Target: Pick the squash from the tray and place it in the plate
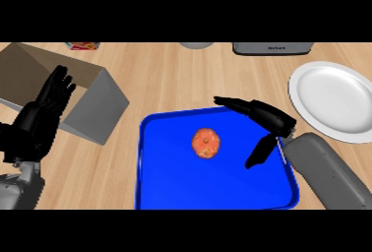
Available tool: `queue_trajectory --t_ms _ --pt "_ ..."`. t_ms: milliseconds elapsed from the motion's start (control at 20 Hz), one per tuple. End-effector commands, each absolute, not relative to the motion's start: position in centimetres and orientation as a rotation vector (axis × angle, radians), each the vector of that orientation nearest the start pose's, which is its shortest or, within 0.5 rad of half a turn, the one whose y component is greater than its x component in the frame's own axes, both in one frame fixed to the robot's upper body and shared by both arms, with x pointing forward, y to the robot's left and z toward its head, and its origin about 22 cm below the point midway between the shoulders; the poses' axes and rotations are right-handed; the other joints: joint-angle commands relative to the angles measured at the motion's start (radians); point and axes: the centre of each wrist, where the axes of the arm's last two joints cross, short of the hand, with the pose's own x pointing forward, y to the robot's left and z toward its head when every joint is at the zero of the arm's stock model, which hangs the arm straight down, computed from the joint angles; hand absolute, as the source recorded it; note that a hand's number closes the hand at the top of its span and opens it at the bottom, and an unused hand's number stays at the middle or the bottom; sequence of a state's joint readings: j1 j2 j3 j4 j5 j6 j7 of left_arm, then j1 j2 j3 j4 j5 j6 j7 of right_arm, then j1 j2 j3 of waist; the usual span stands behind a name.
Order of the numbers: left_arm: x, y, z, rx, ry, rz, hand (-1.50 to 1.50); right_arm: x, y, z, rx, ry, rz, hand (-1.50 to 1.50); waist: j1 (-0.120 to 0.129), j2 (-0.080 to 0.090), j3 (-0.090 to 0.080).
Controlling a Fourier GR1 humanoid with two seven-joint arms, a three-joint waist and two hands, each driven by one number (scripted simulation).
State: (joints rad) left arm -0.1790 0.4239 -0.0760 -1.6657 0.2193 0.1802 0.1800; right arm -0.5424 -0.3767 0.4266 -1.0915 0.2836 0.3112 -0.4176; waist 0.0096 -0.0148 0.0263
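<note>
Nearest to the lower edge, the grey right forearm (327,167) is showing at the right, lying across the right rim of the blue rectangular tray (218,192), which is sitting flat on the light wooden counter (174,78). At the left edge the black left hand (36,123) is resting open, fingers straight and pointing away, in front of a grey box with a brown sloping top (91,101).

Near the tray's middle the orange oval squash (205,143) is lying on the blue floor, apart from every rim. Its long axis is running roughly from near to far, leaning slightly; which end is carrying the stem cannot be told.

Just to its right the black right hand (272,120) is hanging over the tray with fingers and thumb spread apart. The fingers (234,103) are pointing leftward beyond the squash's far end, the thumb (258,153) is pointing toward the near side, and neither is touching the squash.

This hand and the tray's right rim are standing between the squash and the white round plate (334,101), which is sitting on the counter near the tray's far right corner.

Farthest away, along the upper edge, a red and yellow packet (83,46), a grey rounded object (196,45) and a grey appliance (272,47) are showing only partly.
</note>
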Motion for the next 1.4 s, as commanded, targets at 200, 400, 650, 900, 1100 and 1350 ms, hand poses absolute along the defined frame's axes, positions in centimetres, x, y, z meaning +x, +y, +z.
queue_trajectory --t_ms 200,400,650,900,1100,1350 --pt "27.0 27.6 4.1 0.153 -1.424 -0.088 0.0 35.7 -17.2 3.5 -0.025 -1.555 1.481 -1.5 -0.006 0.023 -0.028" --pt "27.0 27.8 3.8 0.178 -1.424 -0.103 0.0 35.6 -15.4 3.1 -0.052 -1.477 1.576 -1.5 -0.005 0.024 -0.028" --pt "27.2 28.0 3.7 0.166 -1.418 -0.088 0.0 36.0 -14.9 3.3 -0.034 -1.415 1.622 -1.5 -0.013 0.024 -0.028" --pt "27.1 29.0 3.8 0.161 -1.426 -0.078 0.0 35.6 -13.5 1.7 -0.082 -1.406 1.61 -1.5 -0.004 0.029 -0.027" --pt "26.7 27.9 4.1 0.171 -1.405 -0.094 0.0 35.8 -12.5 2.4 -0.101 -1.394 1.621 -1.5 -0.007 0.021 -0.026" --pt "27.5 28.6 3.7 0.166 -1.411 -0.084 0.0 35.3 -10.7 1.3 -0.121 -1.382 1.657 -1.5 -0.014 0.026 -0.027"
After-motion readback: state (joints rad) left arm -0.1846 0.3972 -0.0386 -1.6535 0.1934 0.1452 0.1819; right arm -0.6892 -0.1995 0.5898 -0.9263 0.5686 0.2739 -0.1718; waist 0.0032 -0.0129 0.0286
